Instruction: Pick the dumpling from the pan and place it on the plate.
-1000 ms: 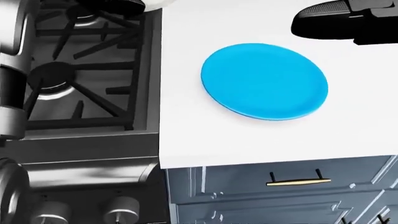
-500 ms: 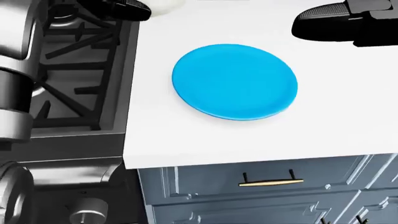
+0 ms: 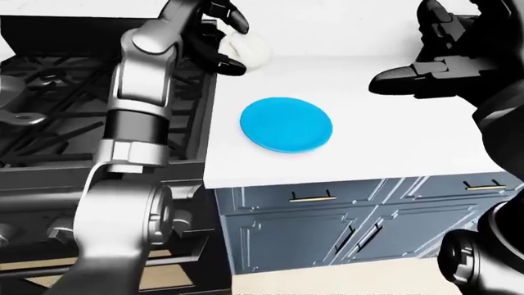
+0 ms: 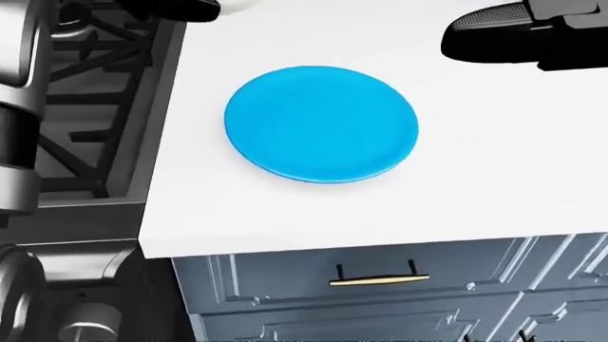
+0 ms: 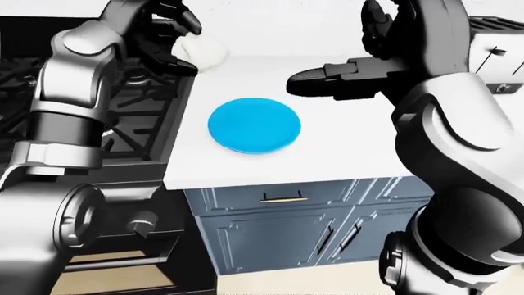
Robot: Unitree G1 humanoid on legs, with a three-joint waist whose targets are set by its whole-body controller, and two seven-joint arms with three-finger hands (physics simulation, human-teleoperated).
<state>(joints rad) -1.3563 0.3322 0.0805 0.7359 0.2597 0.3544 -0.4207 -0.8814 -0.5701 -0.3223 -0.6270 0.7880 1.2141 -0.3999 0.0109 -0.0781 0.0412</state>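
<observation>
A white dumpling (image 3: 254, 51) is up off the counter at the stove's edge, with my left hand (image 3: 228, 42) shut on it, dark fingers curled round its left side. Below and to the right of it, the round blue plate (image 4: 321, 123) lies flat and bare on the white counter (image 4: 494, 178). My right hand (image 5: 354, 69) hovers open above the counter to the upper right of the plate, fingers spread and touching nothing. In the head view only the dumpling's lower edge (image 4: 243, 6) shows at the top. The pan is not clearly visible.
A black gas stove (image 3: 57, 104) with iron grates fills the left, its knobs (image 4: 90, 320) at the bottom left. Blue-grey drawers with brass handles (image 4: 378, 278) sit under the counter. A pale appliance (image 5: 498, 61) stands at the far right.
The whole head view has shifted: plate, counter edge and stove slid leftward in the picture, so the camera moved right. Both hands keep their places at the top of the view.
</observation>
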